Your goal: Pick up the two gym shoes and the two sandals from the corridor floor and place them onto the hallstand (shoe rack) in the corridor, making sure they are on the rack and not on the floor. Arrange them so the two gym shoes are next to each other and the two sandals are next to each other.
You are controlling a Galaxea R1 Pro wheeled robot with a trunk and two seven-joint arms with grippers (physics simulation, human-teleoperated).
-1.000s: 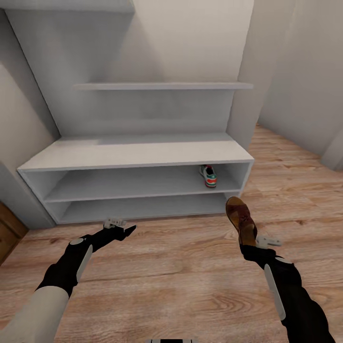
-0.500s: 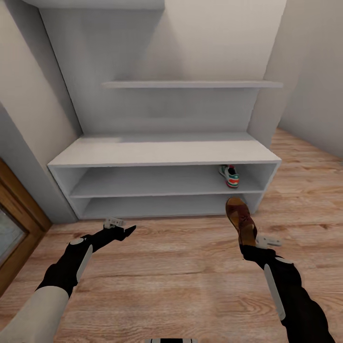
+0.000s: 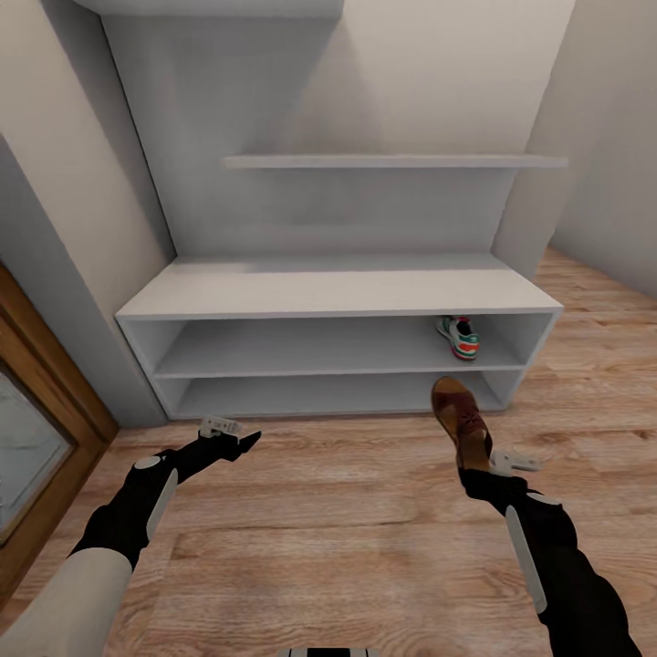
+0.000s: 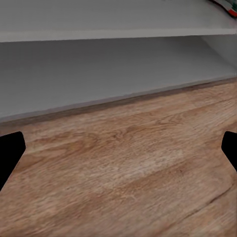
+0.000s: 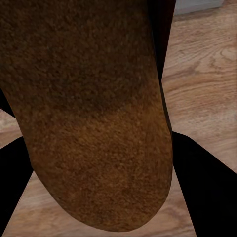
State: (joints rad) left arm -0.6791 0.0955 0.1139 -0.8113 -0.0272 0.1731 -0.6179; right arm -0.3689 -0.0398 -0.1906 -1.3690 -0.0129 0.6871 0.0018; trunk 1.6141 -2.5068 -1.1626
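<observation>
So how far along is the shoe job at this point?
Done: one gym shoe sits at the right end of the hallstand's upper open shelf. In hand: the right hand grips a brown sandal above the corridor floor, short of the rack. The left hand is open and empty. Left: shelving this sandal, plus the other sandal and second gym shoe.

Setting: domestic corridor or entryway, simulator render; light brown wood-plank floor [image 3: 347, 538] with visible grain; wide low pale grey hallstand [image 3: 338, 290] against the far wall, flat top, two open shelf rows, one sneaker [image 3: 458, 337] on the upper row at right; staggered wall shelves [image 3: 392, 161] above; plain pale walls; wood-framed door [image 3: 36, 429] with a glass pane at near left.
</observation>
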